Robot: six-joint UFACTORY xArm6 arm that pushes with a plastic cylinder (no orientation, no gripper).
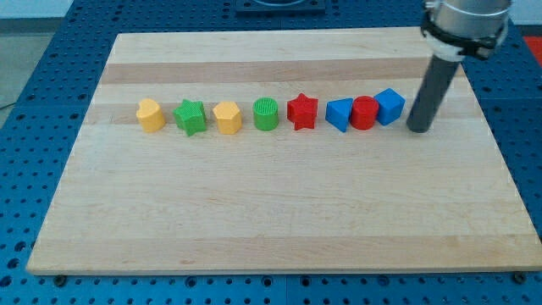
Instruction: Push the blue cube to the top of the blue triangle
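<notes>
The blue cube (390,106) sits at the right end of a row of blocks, touching a red cylinder (364,113). The blue triangle (340,113) is just left of that cylinder, touching it. My tip (418,129) rests on the board just right of the blue cube, a small gap away and slightly lower in the view. The rod rises up and to the right from it.
Left along the row stand a red star (302,112), a green cylinder (266,114), a yellow block (227,118), a green star (190,117) and a yellow block (151,115). The wooden board (271,229) ends near the view's right edge.
</notes>
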